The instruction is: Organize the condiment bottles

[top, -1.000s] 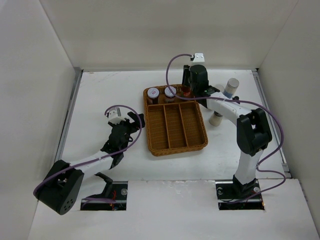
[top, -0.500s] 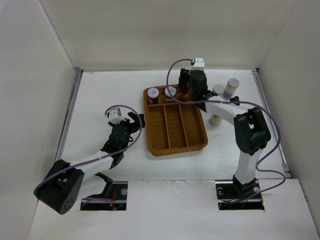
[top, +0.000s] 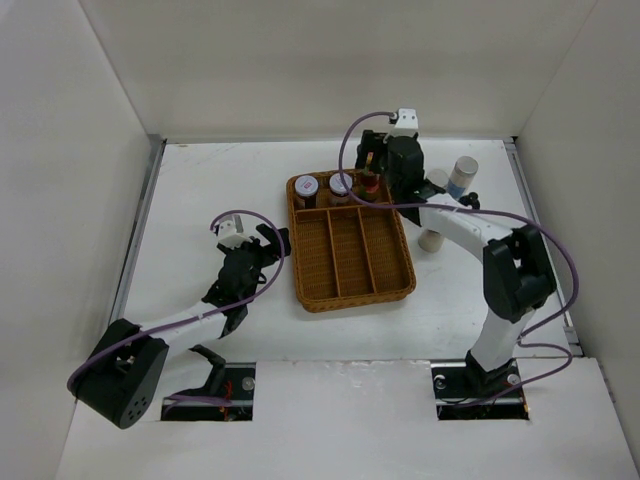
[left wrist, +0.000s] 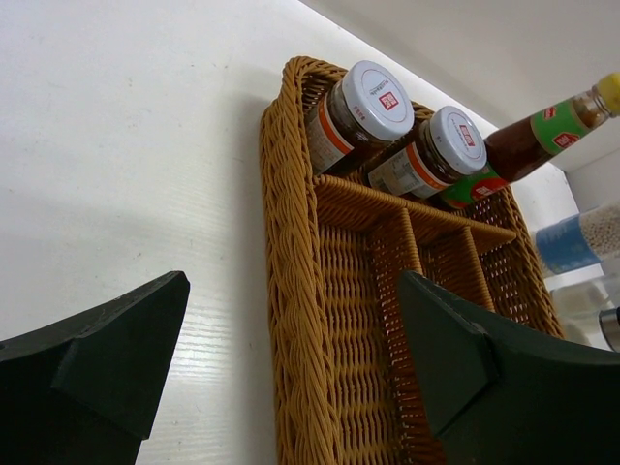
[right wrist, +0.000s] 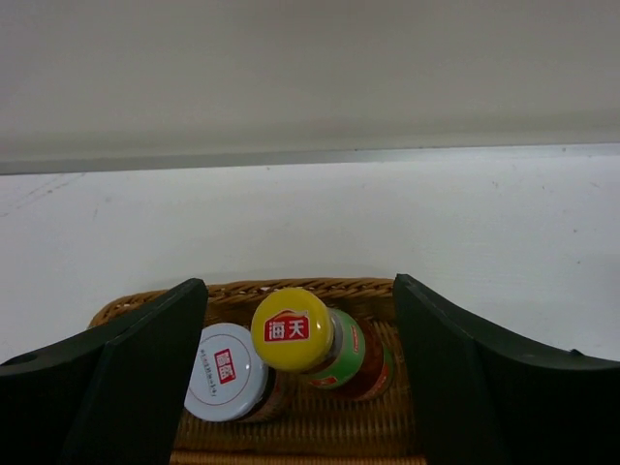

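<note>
The right claw (top: 380, 168) has just let go. A second ago it was closed low over the far end of the wicker tray (top: 352, 296). Now it sits higher with its fingers spread wide, touching nothing. The sauce bottle (right wrist: 292, 328) it was setting down stands in the tray's cross compartment at 12 o'clock. It is just at 3 o'clock of the two pale-lidded jars (left wrist: 379, 90), so that row now holds three. This placement looks finished, and the three long compartments are bare wicker.

The left claw (top: 274, 244) has not moved. It hovers open and empty above the desk (top: 200, 180), at 9 o'clock of the tray.

The top view shows what is left. A blue-banded cylinder (top: 461, 176) stands on the desk at 2 o'clock of the tray, and a pale container (top: 432, 239) lies at 3 o'clock, close by the right arm. A third seems half hidden behind that arm. The dark-capped shakers cannot be made out.

The right wrist view shows the yellow cap centred between the fingers with a clear gap on both sides. The left wrist view shows that the bottle stands upright against the neighbouring jar.
</note>
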Action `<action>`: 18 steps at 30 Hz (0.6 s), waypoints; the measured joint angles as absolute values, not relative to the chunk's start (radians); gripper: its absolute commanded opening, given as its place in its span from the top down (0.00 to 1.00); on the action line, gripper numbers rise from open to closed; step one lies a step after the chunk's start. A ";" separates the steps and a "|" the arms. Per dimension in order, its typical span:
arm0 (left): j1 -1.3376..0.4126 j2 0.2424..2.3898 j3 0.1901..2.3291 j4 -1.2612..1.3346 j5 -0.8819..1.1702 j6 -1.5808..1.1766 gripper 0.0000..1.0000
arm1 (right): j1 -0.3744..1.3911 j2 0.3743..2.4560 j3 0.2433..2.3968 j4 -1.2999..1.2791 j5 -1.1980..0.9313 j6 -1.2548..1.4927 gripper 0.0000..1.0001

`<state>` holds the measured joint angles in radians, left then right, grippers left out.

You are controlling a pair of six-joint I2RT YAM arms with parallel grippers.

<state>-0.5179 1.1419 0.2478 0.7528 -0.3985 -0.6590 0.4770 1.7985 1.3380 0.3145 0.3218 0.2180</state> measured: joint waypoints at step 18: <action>-0.613 1.222 0.279 0.753 -0.393 -0.656 0.11 | 0.414 1.199 0.722 0.286 0.628 0.337 0.08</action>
